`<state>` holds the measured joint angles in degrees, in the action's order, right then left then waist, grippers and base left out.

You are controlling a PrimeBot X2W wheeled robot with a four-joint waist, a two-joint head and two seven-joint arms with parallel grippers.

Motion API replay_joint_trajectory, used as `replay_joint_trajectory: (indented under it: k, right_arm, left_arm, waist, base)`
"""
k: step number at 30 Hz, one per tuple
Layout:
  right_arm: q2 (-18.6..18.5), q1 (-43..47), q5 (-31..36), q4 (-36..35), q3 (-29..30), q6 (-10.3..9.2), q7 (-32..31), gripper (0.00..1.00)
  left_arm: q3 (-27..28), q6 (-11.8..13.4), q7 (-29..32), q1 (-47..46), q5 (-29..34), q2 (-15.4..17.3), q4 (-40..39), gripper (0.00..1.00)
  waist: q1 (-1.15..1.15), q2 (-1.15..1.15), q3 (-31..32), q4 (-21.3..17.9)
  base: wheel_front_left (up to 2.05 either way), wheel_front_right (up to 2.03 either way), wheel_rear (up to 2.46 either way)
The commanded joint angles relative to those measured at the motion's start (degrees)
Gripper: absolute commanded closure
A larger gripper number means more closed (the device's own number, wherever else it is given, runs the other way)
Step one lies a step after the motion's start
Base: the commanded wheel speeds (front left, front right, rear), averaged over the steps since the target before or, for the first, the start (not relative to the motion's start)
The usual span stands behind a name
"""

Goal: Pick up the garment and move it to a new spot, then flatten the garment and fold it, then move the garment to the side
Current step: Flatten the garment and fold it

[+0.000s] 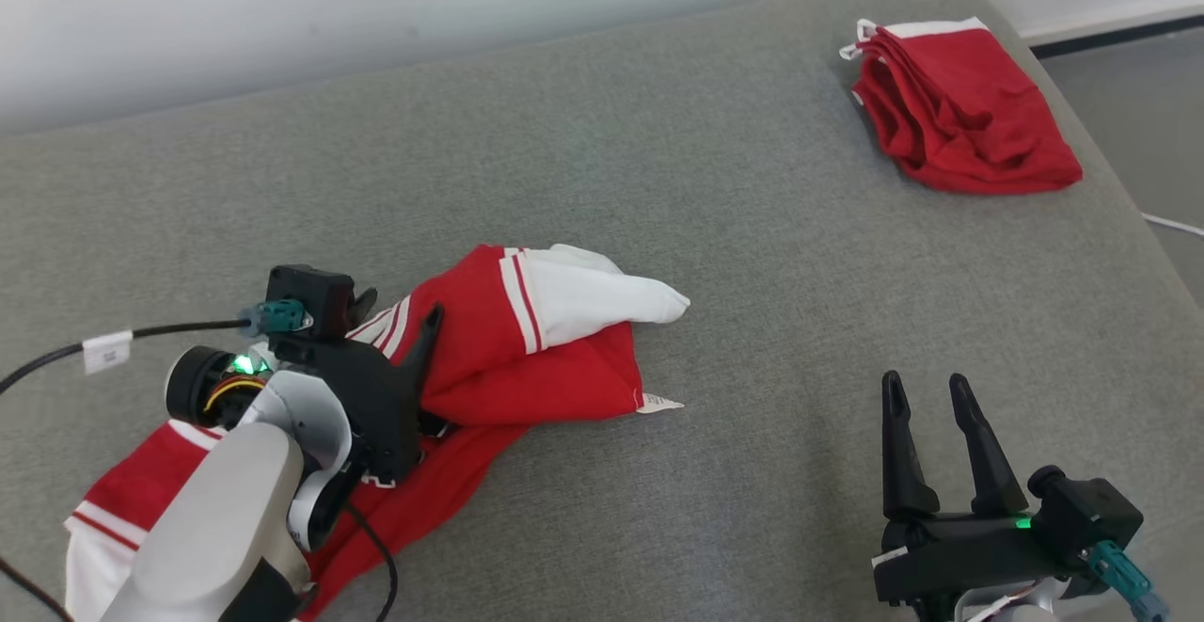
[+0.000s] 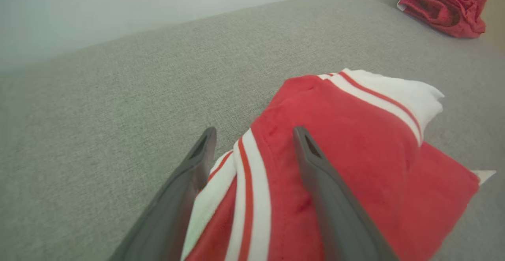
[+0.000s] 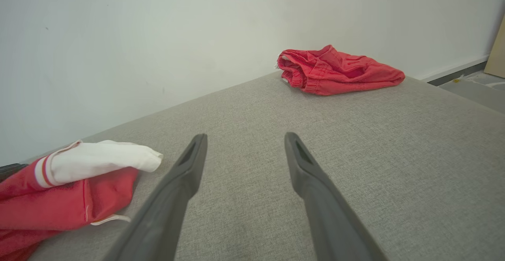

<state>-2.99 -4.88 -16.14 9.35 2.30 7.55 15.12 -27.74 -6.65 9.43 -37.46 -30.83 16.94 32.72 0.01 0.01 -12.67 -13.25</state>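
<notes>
Left tool [image 2: 254,134], released, straddles the garment [image 1: 555,368] at its striped fold; best to pinch deep there. Right tool [image 1: 925,385], released, stands apart from the garment.

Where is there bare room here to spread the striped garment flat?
Widest bare patch: the middle and back of the grey cushion, between the striped garment and the folded red garment in the far right corner. Also free: ahead of the right claw. Crowded: near left, where the left claw sits over the striped garment.
</notes>
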Motion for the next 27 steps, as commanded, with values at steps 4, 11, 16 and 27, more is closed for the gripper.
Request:
replay_joint_trajectory:
  k: [4,11,16,27]
  right_arm:
    - [0.2,-0.5,-0.5,0.0,0.0,-0.15,0.0,0.00]
    - [0.2,-0.5,-0.7,-0.1,0.2,-0.15,0.0,0.00]
    - [0.2,0.0,-0.2,-0.4,0.7,-0.15,0.0,0.00]
    - [0.2,-0.6,0.6,0.1,0.1,-0.15,0.0,0.00]
  left_arm:
    - [-0.9,-0.4,2.8,-2.3,-0.5,0.3,4.0,0.00]
    - [-2.1,-0.7,3.6,-3.6,-1.4,-0.2,7.2,1.00]
    - [-2.7,-0.8,0.4,-5.0,-1.5,-0.8,7.2,1.00]
    - [1.3,-0.8,-7.1,-9.8,-4.6,2.7,2.8,1.00]
  waist:
    - [-0.01,-0.01,-1.4,-1.4]
    - [-0.01,-0.01,-1.5,-1.8]
    - [-0.01,-0.01,-0.9,-1.2]
    - [-0.01,-0.01,0.0,2.3]
  base:
    - [0.00,0.00,0.00]
    - [0.00,0.00,0.00]
    - [0.00,0.00,0.00]
    - [0.00,0.00,0.00]
